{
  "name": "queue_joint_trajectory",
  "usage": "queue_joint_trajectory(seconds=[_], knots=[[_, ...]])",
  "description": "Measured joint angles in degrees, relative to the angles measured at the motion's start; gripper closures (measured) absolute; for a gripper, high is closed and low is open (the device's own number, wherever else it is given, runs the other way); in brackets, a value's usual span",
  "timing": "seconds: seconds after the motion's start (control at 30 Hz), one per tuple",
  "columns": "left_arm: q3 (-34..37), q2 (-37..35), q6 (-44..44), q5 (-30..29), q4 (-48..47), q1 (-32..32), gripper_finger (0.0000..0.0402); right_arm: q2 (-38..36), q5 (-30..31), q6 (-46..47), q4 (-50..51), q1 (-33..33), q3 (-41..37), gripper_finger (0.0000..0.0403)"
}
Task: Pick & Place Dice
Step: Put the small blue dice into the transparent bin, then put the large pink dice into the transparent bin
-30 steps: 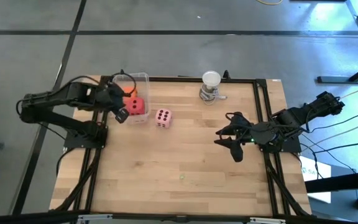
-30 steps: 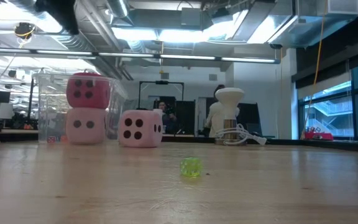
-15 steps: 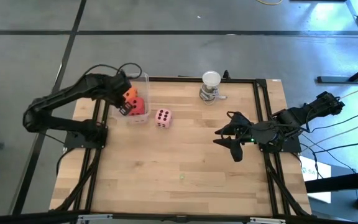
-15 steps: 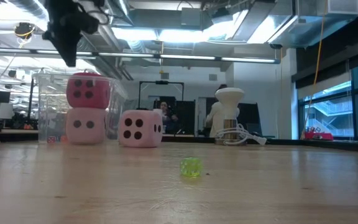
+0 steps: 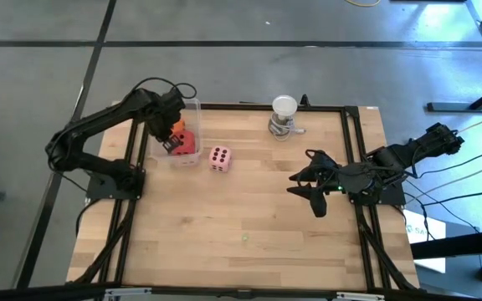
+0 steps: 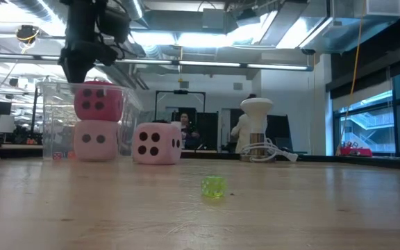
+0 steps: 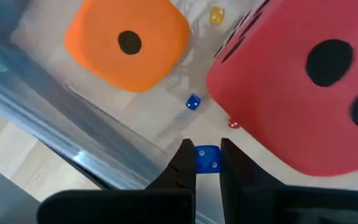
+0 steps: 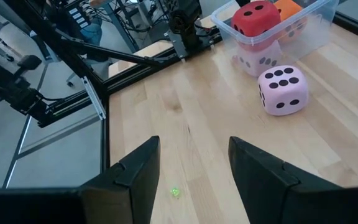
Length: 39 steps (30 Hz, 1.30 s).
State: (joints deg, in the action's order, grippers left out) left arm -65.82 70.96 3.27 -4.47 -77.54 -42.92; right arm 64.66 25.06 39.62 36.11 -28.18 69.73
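My left gripper (image 5: pixel 172 142) points straight down over the clear bin (image 5: pixel 196 102) at the table's far left, shut on a small blue die (image 7: pixel 207 158). Below it in the bin are the orange die (image 7: pixel 128 42), the red die (image 7: pixel 303 87) and another tiny blue die (image 7: pixel 192 102). The red die (image 6: pixel 98 101) rests on top of a pale pink die (image 6: pixel 94 140). A second pink die (image 5: pixel 219 158) sits on the table just right of the bin. My right gripper (image 5: pixel 308 194) hovers open at the table's right side. My left gripper pinches the small blue die by two opposite sides (image 7: pixel 197 159) between its two fingertips. The fingers come from above, pointing down. The die is held clear above the bin's floor, beside the red die.
A white round-topped object on a metal base (image 5: pixel 284 115) stands at the far edge. A tiny green die (image 5: pixel 244 238) lies on the bare wood toward the near middle. A black frame (image 5: pixel 354 150) borders the table. A person shows in the room beyond.
My left arm has swung toward the table's far edge and its gripper has come down over the bin, turning until it points straight down. It has stayed shut. My right arm has kept still.
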Motion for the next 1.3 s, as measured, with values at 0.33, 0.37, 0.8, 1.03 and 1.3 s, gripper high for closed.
queue_joint_trajectory(seconds=[0.33, 0.37, 0.8, 1.03, 1.3], knots=[[0.0, 3.2, -3.3, 2.3, 0.0, 0.0, 0.0388, 0.0, -0.6, 0.2, 0.0, 0.0, 0.0, 0.0213], [0.0, 3.2, -3.2, 2.3, -0.1, 0.0, 0.0386, 0.0, -0.6, 0.2, 0.0, 0.0, 0.0, 0.0213], [0.0, 3.2, -2.0, 1.9, -0.5, 0.1, 0.0309, 0.0, -0.5, 0.4, 0.1, 0.0, 0.0, 0.0213], [0.0, 3.2, -5.4, 1.9, -0.5, 0.4, 0.0253, 0.0, 0.0, 0.4, 0.0, 0.0, 0.0, 0.0213], [-1.2, 3.2, -6.2, -0.7, -2.1, 0.4, 0.0211, 0.0, 0.0, -0.2, 0.0, 0.0, 0.0, 0.0213]])
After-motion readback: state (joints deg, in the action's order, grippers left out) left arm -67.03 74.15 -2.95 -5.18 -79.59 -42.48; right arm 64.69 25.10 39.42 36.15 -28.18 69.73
